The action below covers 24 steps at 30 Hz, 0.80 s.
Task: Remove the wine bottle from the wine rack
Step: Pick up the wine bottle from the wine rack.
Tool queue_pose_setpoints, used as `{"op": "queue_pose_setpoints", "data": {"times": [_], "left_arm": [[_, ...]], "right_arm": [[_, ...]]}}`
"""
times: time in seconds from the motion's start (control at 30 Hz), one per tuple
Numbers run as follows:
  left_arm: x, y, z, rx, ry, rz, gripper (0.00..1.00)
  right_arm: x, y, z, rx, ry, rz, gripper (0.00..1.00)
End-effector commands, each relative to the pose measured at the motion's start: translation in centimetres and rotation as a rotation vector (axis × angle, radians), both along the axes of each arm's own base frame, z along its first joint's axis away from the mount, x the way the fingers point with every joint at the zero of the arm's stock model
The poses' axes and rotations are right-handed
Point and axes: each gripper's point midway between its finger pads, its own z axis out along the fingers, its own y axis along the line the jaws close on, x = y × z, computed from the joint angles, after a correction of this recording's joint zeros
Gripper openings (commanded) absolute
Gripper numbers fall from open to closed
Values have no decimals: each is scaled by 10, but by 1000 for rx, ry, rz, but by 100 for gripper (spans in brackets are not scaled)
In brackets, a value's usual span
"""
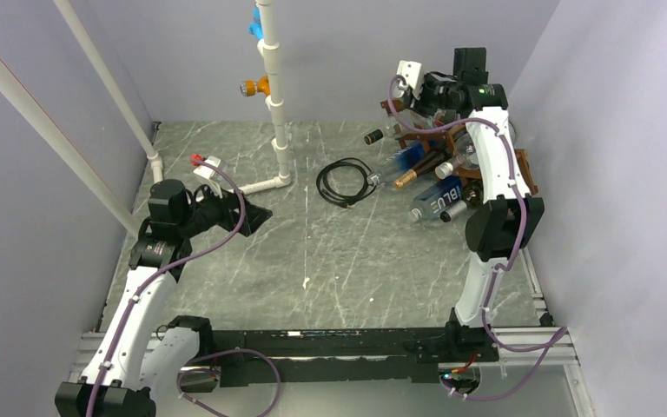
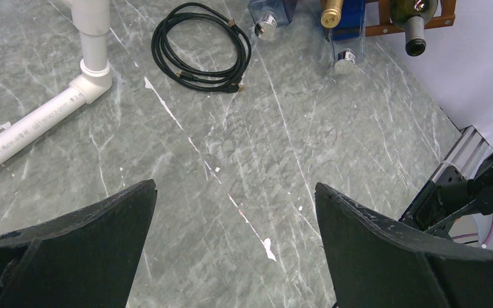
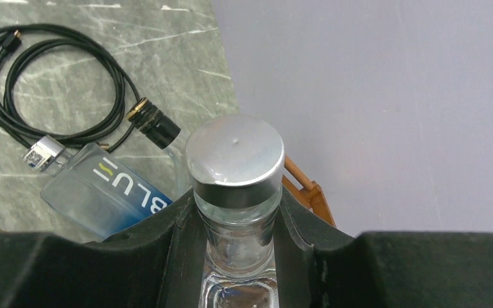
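Observation:
My right gripper (image 3: 236, 215) is shut on the neck of the wine bottle (image 3: 235, 157), which is clear glass with a silver cap. Its body is hidden below the fingers. In the top view that gripper (image 1: 436, 89) sits high at the back right, over the top of the reddish-brown wine rack (image 1: 526, 174). A strut of the rack (image 3: 309, 191) shows just right of the cap. Whether the bottle rests in a cell cannot be seen. My left gripper (image 2: 234, 189) hangs open over bare table at the left (image 1: 256, 217), holding nothing.
More bottles lie in and before the rack: blue "BLUE" ones (image 1: 439, 198) (image 3: 103, 186), a dark-capped one (image 3: 154, 122), a dark-necked one (image 2: 415, 32). A coiled black cable (image 1: 345, 182) (image 2: 199, 48) lies mid-table. White pipework (image 1: 274, 104) (image 2: 51, 115) stands back left. Walls close in all round.

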Motion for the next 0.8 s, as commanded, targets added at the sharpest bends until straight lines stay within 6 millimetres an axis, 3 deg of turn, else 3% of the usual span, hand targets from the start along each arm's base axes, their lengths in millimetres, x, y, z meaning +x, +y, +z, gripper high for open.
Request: {"op": "queue_pose_setpoints", "data": {"times": [0.0, 0.37, 0.43, 0.77], "left_arm": [[0, -2, 13, -19, -53, -14, 99], [0, -2, 13, -20, -53, -15, 99], [0, -2, 13, -20, -52, -14, 99], [1, -2, 11, -21, -47, -12, 99]], "right_arm": [[-11, 0, 101, 134, -220, 9, 0], [-10, -10, 130, 296, -195, -55, 0], [-7, -25, 135, 313, -200, -90, 0], [-3, -50, 165, 448, -213, -155, 0]]}}
